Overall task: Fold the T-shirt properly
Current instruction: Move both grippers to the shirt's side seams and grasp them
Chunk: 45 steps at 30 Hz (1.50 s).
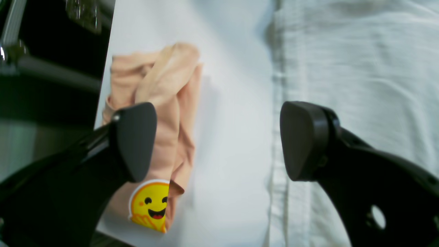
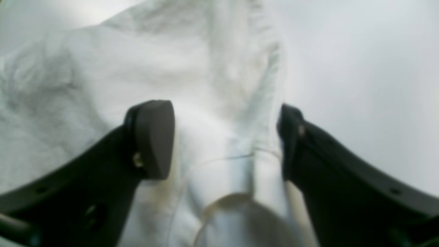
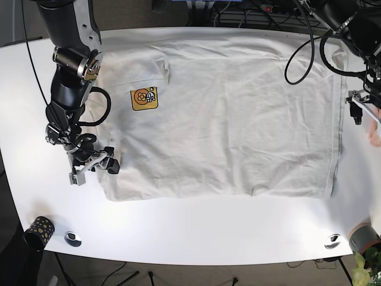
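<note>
A white T-shirt (image 3: 238, 119) lies spread flat on the white table (image 3: 190, 232), with a yellow logo patch (image 3: 144, 99) near its left side. My right gripper (image 3: 95, 167) is at the shirt's left edge. In the right wrist view it (image 2: 226, 140) is open, low over a rumpled ridge of shirt cloth (image 2: 137, 68) that lies between its fingers. My left gripper (image 3: 357, 107) is at the shirt's right hem. In the left wrist view it (image 1: 219, 140) is open and empty, over bare table just beside the hem (image 1: 360, 68).
A peach cloth (image 1: 164, 120) with a yellow smiley sticker lies by the table's edge beside my left gripper; it also shows at the right border of the base view (image 3: 375, 134). A dark cup (image 3: 38, 229) and two silver discs (image 3: 72, 239) (image 3: 332, 241) sit near the front. Cables (image 3: 268, 15) run along the back.
</note>
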{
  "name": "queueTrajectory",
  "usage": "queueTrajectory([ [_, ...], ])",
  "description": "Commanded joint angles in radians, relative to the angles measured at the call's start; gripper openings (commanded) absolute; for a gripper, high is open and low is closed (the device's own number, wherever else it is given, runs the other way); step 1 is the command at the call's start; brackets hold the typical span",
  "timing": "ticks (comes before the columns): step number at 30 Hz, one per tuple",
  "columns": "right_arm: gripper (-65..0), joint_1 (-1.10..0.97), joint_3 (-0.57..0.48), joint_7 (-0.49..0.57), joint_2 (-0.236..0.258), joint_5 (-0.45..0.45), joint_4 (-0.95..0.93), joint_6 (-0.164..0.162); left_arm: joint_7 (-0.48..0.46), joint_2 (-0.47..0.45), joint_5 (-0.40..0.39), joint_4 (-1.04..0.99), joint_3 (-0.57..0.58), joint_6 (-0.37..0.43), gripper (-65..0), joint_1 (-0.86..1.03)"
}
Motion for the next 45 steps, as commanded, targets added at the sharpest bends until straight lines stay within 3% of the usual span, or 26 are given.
queueTrajectory([
  [1, -36.3, 0.018, 0.000, -0.021, 0.010, -0.014, 0.003, 0.005, -0.023, -0.035, 0.027, -0.071, 0.019, 0.018, -12.8, -0.069],
  [6, -53.1, 0.026, 0.000, -0.021, 0.010, -0.014, 0.003, 0.005, -0.025, -0.059, 0.053, -0.264, 0.051, 0.059, -12.8, -0.203],
  [9, -59.6, 0.026, 0.000, -0.021, 0.010, -0.014, 0.003, 0.005, -0.025, -0.085, 0.053, -0.381, 0.085, 0.072, -12.8, -0.279],
  [18, -59.9, 0.030, 0.000, -0.021, 0.015, -0.014, 0.005, 0.005, -0.032, -0.133, 0.053, -0.671, 0.198, 0.072, -12.8, -0.422],
  [30, -60.2, 0.030, 0.001, -0.022, 0.018, -0.006, 0.005, 0.005, -0.173, -0.177, 0.050, -0.991, 0.203, 0.070, -12.8, -0.519],
  [42, -60.2, 0.030, 0.001, -0.027, 0.012, -0.006, 0.026, 0.005, -0.190, -0.170, 0.048, -1.134, 0.201, 0.006, -13.3, -0.583],
  [44, -60.2, 0.029, 0.001, -0.027, 0.010, -0.006, 0.043, 0.005, -0.209, -0.170, 0.048, -1.143, 0.201, 0.007, -15.8, -0.583],
  [45, -60.2, 0.027, 0.001, -0.027, 0.010, -0.006, 0.051, 0.005, -0.229, -0.170, 0.048, -1.145, 0.201, 0.007, -21.1, -0.583],
])
